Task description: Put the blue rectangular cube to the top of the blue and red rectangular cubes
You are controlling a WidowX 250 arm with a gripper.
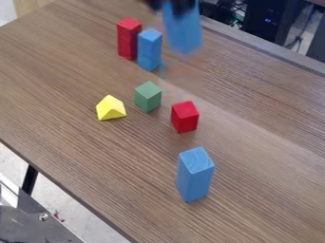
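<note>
Evidently, the gripper (177, 5) is clamped on the raised blue block (183, 29), held lengthwise downward near the tall red block (128, 40) and the standing blue block (149, 51) beside it, presumably for placing atop both.

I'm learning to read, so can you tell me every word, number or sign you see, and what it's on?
There are none to read. The yellow block, green block, red blocks and blue blocks show no letters, numbers or signs.
</note>
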